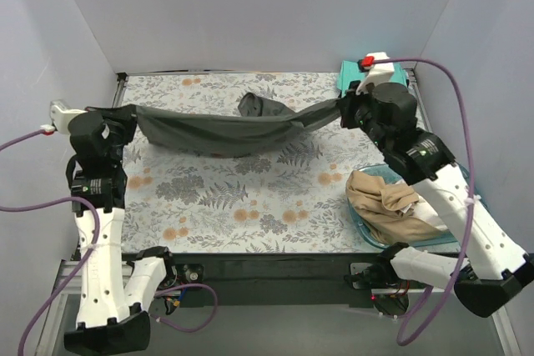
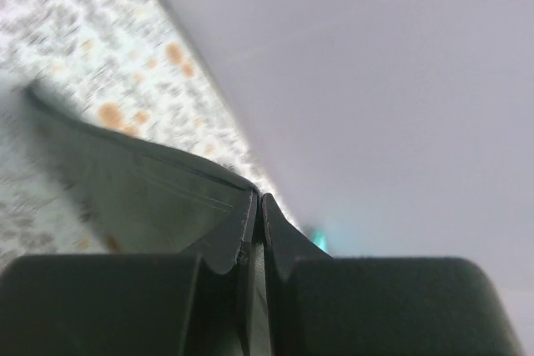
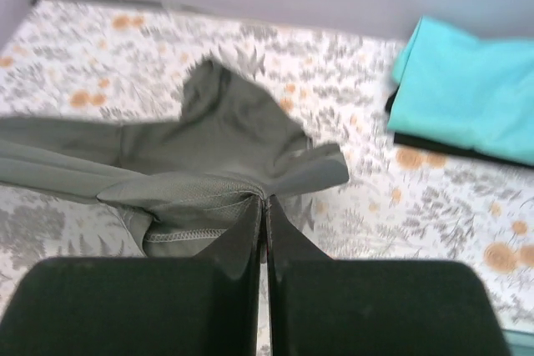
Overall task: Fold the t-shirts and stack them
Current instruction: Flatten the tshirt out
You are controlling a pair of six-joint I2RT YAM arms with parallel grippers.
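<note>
A dark grey t-shirt (image 1: 225, 129) hangs stretched between my two grippers above the floral table, sagging in the middle. My left gripper (image 1: 133, 114) is shut on its left end; in the left wrist view (image 2: 259, 199) the cloth (image 2: 142, 198) runs out from the closed jaws. My right gripper (image 1: 342, 109) is shut on its right end; in the right wrist view (image 3: 265, 202) the bunched grey cloth (image 3: 209, 135) fans out ahead. A folded teal t-shirt (image 3: 471, 93) lies on a black one (image 3: 434, 143) at the back right (image 1: 348, 77). A tan t-shirt (image 1: 384, 198) with white cloth (image 1: 417, 227) lies in the basin.
A translucent blue plastic basin (image 1: 360, 227) stands at the front right, under my right arm. Grey walls close in the table (image 1: 242, 206) on the left, back and right. Purple cables loop off both arms.
</note>
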